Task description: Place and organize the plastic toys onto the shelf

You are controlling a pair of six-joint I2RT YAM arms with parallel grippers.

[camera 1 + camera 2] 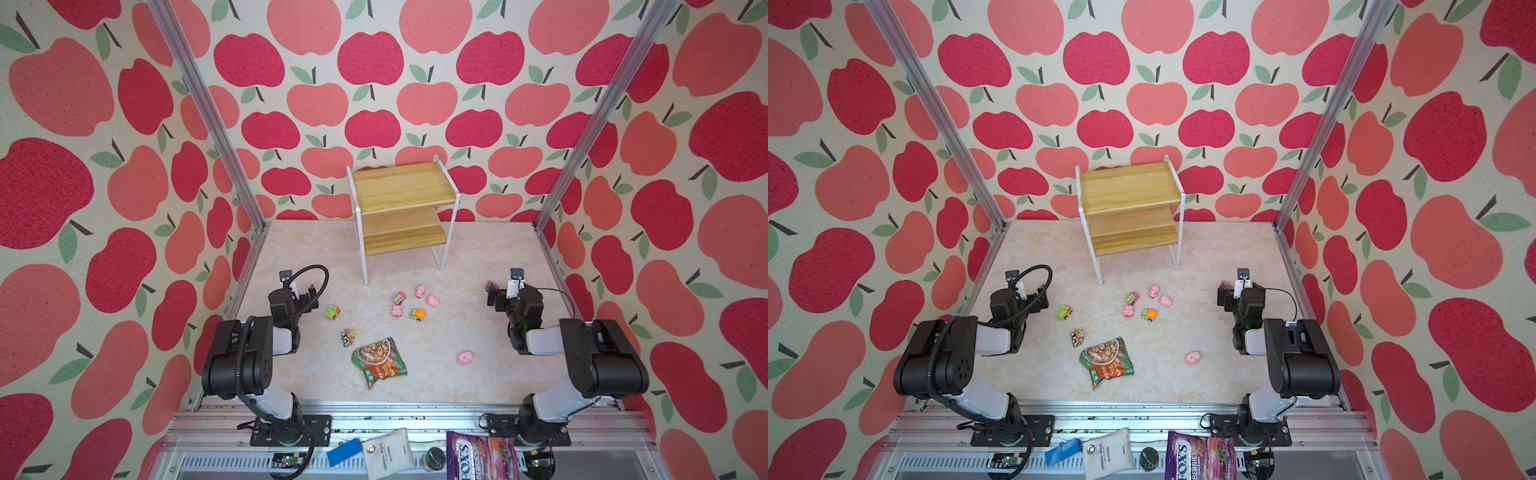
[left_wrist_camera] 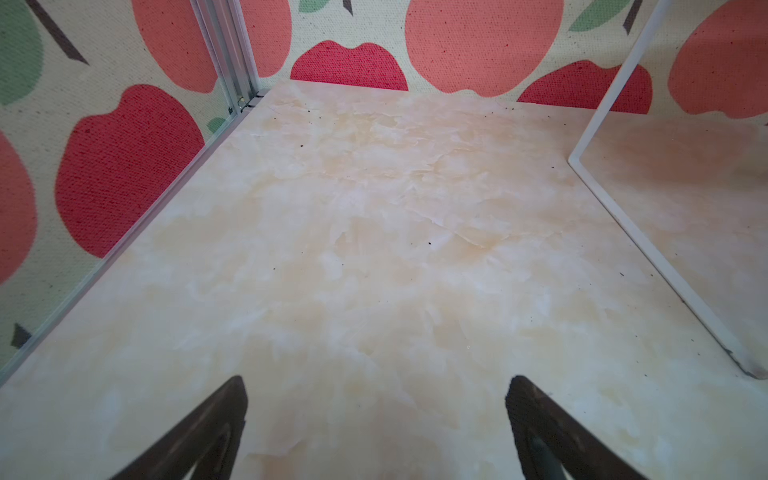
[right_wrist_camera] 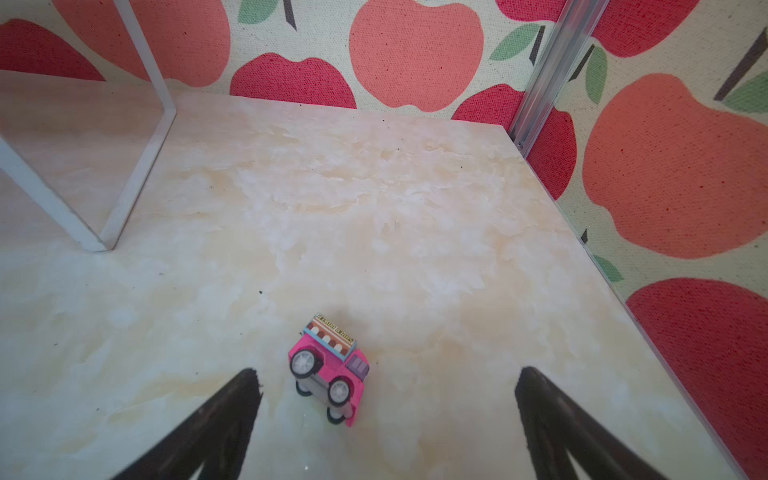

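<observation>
Shelf [image 1: 403, 187]: two tiers of pale yellowish wood-grain board in a thin white metal frame, standing at the back of the surface [image 1: 478, 257]; each wrist view catches only part of its white frame. Surface: glossy cream marble-effect sheet, flecked with dark specks. The plastic toys all lie on the surface, in front of the shelf. A rounded pink pig [image 1: 420, 291], a second pig [image 1: 432, 300] and a third pig [image 1: 397, 311] cluster with a pink-and-green truck [image 1: 399, 298] and an orange-and-green truck [image 1: 417, 314]. A green truck [image 1: 333, 312] sits apart, toward the left arm. A small truck [image 1: 348, 336] lies on its side just beside the snack packet [image 1: 379, 361], seemingly orange and yellow, though too small to be sure. A fourth pig [image 1: 465, 357] lies alone nearer the right arm. Snack packet: flat, crinkled, green-and-orange. Last toy, a pink truck [image 3: 328, 370]: boxy, striped roof, grey wheels, tipped on its side between the fingers of the right tool [image 3: 387, 370], touching neither; partly hidden by that arm in both top views. The right tool has black tapered fingers, spread wide, gripping nothing. The left tool [image 2: 377, 380] is likewise spread over bare surface, its fingers cut off by the picture edge.
</observation>
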